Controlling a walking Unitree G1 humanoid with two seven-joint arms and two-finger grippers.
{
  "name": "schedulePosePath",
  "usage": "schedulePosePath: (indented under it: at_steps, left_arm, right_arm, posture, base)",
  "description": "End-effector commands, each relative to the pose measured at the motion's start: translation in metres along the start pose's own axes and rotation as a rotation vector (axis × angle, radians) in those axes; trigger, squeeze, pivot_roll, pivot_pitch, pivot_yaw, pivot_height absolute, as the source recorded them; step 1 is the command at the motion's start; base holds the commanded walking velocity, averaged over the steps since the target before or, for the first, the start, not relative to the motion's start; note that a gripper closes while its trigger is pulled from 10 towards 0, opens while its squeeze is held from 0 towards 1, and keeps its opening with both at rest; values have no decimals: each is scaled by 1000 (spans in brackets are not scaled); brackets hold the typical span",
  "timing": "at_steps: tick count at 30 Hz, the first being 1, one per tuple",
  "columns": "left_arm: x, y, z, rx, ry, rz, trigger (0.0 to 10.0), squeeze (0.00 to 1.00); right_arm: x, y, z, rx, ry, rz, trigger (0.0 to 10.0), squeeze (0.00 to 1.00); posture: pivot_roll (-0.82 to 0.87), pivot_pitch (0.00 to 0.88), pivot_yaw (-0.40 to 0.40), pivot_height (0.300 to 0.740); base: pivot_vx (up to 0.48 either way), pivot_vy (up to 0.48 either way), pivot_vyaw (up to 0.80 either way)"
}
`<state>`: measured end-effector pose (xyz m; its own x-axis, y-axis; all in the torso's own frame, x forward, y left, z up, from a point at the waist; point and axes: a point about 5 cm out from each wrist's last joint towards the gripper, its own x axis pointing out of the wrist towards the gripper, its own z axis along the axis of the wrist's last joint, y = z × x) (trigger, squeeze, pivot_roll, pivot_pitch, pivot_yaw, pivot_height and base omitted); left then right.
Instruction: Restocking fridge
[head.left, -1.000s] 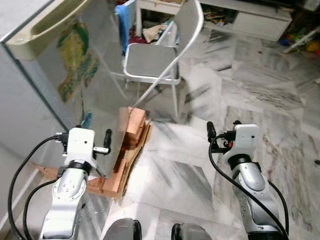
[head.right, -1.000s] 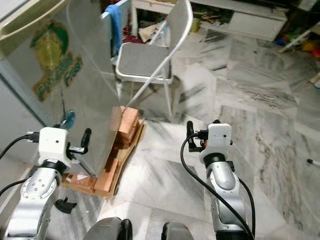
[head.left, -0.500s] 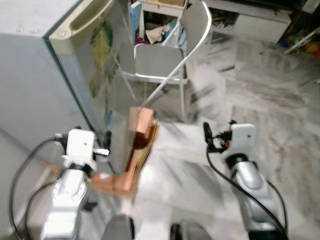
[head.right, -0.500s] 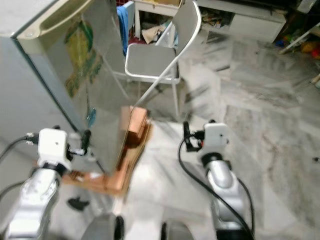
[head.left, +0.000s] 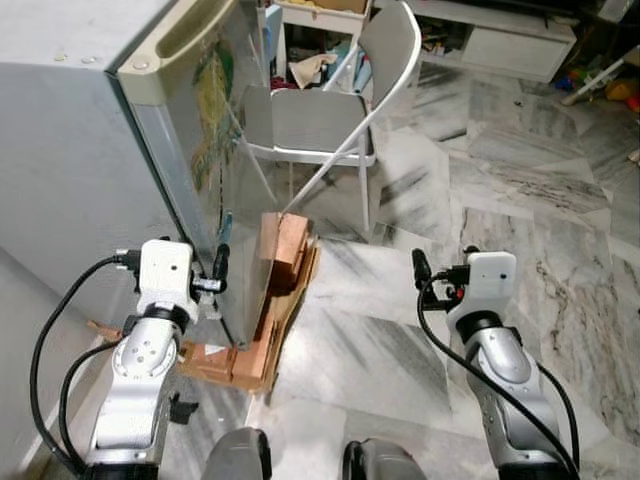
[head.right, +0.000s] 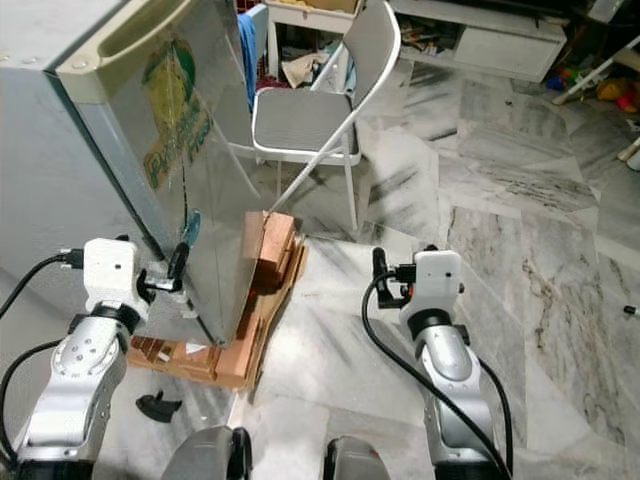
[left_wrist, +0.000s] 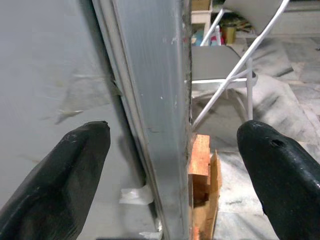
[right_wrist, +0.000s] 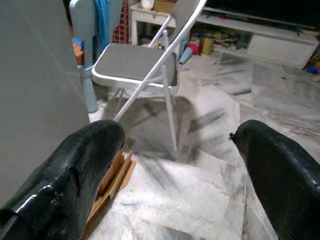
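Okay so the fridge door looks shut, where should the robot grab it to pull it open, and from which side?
Best bet is the recessed handle trough running along the top of the fridge door: it is the one shaped grip the door offers. Hook the fingers down into it from the front. The left gripper, open, already straddles the door's lower free edge, a likely fallback. The hinge side cannot be told.

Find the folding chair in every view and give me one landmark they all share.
Left eye view: folding chair, top centre, beyond the fridge.
Right eye view: top centre.
Left wrist view: upper right, past the fridge's edge.
Right wrist view: top centre.
Shared landmark: the wooden blocks under the fridge.
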<state>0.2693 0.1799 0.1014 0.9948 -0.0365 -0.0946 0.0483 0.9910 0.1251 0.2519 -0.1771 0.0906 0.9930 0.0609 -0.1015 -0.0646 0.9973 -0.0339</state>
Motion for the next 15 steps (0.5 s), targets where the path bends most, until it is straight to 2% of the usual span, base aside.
schedulePosePath:
  at_steps: [1, 7, 13, 15]
  left_arm:
    - [7, 6, -1, -8, -1, 18, 10000, 0]
    - [17, 9, 2, -17, -18, 6, 10000, 0]
    - [26, 7, 7, -26, -40, -8, 10000, 0]
    - [27, 1, 12, -45, -61, -61, 10000, 0]
  right_arm:
    - [-5, -2, 1, -9, 6, 15, 10000, 0]
    - [-13, -11, -3, -23, 30, -5, 10000, 0]
    - [-20, -5, -3, 4, 42, 48, 10000, 0]
    - [-31, -4, -6, -3, 68, 86, 10000, 0]
  posture:
    - [24, 93, -55, 740]
    - [10, 98, -51, 740]
    - [16, 101, -54, 740]
    - [12, 102, -57, 740]
  base:
    - [0, 0, 0]
    - [0, 0, 0]
    - [0, 0, 0]
    - [0, 0, 0]
